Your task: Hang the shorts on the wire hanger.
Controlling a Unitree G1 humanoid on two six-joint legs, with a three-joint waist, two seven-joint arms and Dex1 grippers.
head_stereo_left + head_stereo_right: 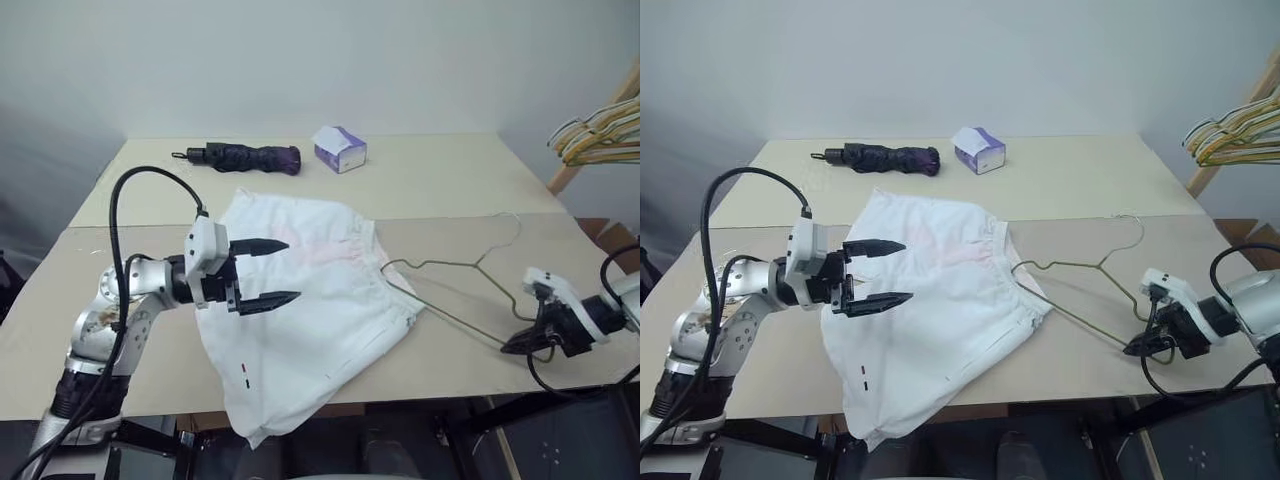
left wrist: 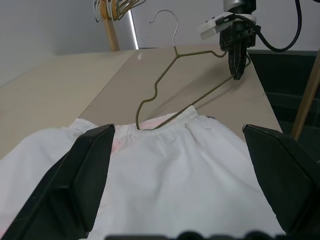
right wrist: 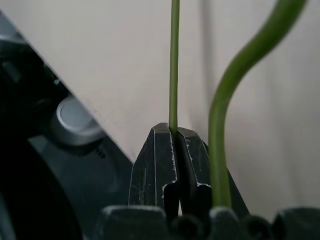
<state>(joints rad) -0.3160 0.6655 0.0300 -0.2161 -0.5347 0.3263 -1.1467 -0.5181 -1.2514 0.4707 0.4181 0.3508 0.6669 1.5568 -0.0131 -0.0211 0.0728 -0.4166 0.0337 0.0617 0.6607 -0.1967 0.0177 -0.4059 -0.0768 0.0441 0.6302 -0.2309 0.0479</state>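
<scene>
The white shorts [image 1: 310, 290] lie spread in the middle of the table, one leg hanging over the front edge. My left gripper [image 1: 270, 272] hovers well above their left part, open and holding nothing, pointing across them toward the right. The olive-green wire hanger [image 1: 440, 262] lies on the table to the right of the shorts. Its left end is tucked in at the elastic waistband [image 2: 165, 120]. My right gripper [image 1: 515, 345] is shut on the hanger's thin wire [image 3: 174, 60] at its right corner, near the table's front edge.
A folded dark purple umbrella [image 1: 245, 157] and a white-and-purple tissue box [image 1: 340, 148] sit at the back of the table. A bunch of yellow and coloured hangers [image 1: 600, 135] hangs on a wooden rack at the far right. The table [image 1: 450, 190] ends close behind my right gripper.
</scene>
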